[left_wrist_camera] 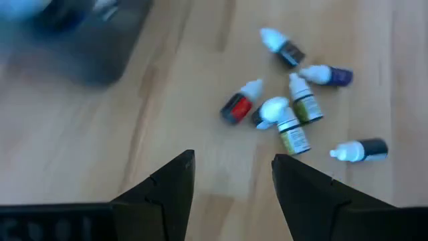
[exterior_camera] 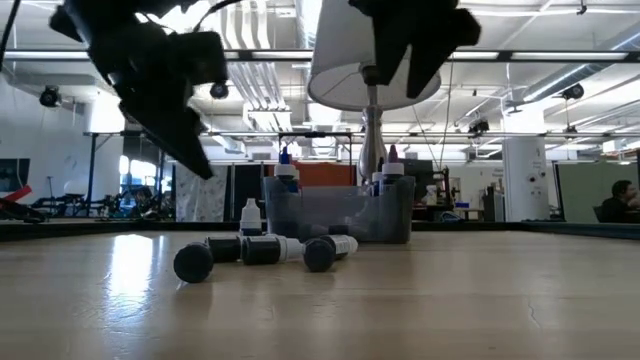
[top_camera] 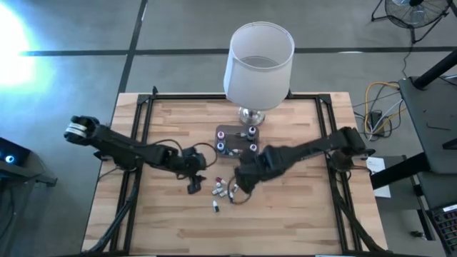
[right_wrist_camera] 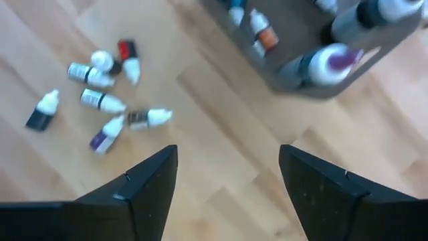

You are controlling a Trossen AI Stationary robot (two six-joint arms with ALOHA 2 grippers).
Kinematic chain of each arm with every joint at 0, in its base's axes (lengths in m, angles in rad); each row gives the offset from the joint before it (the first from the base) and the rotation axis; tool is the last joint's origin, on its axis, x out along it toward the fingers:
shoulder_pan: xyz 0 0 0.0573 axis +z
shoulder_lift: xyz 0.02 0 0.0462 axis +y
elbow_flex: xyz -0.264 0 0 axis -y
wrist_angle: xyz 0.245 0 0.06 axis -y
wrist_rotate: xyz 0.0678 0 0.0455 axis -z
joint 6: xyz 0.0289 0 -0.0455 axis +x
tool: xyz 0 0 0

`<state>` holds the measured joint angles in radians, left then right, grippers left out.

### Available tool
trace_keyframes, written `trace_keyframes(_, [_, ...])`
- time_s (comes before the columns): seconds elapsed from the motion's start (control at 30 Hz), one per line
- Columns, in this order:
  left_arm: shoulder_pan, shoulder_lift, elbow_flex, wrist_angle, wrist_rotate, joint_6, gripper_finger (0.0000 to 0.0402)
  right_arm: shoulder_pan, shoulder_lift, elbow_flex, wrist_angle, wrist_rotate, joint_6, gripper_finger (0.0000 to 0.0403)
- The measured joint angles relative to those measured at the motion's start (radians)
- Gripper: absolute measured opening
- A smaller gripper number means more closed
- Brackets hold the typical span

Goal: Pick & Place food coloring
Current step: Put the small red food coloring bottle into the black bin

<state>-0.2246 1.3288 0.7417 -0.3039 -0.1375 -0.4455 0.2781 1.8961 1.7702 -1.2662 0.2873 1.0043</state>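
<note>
From my remote station I am seeing the left gripper hanging over the wooden slatted table, at nine o'clock from the table's middle, its two dark fingers spread apart and gripping nothing.

Just toward three o'clock from it, the loose food coloring bottles, tiny droppers with white tips and red, dark or purple bodies, are lying on their sides in a small scatter, except one standing upright; one more is sitting slightly apart at six o'clock of the group. In the low view they are resting in front of the tub.

At twelve o'clock of the scatter, the small clear rectangular plastic tub is holding several bottles upright. Beyond it, the big white-shaded lamp on its shiny metal base is standing.

The right gripper is hovering above the table just beside the scatter's three o'clock edge, fingers released wide, empty.
</note>
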Motion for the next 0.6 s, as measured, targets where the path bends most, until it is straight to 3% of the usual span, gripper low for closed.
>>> trace_keyframes(0.27, [0.038, 0.192, 0.109, 0.035, 0.069, 0.458, 0.0177, 0.124, 0.001, -0.024, 0.004, 0.001, 0.248, 0.0249])
trace_keyframes(0.6, [0.055, 0.375, 0.205, 0.035, 0.090, 0.601, 0.0177, 0.165, 0.002, -0.024, 0.004, 0.032, 0.393, 0.0247])
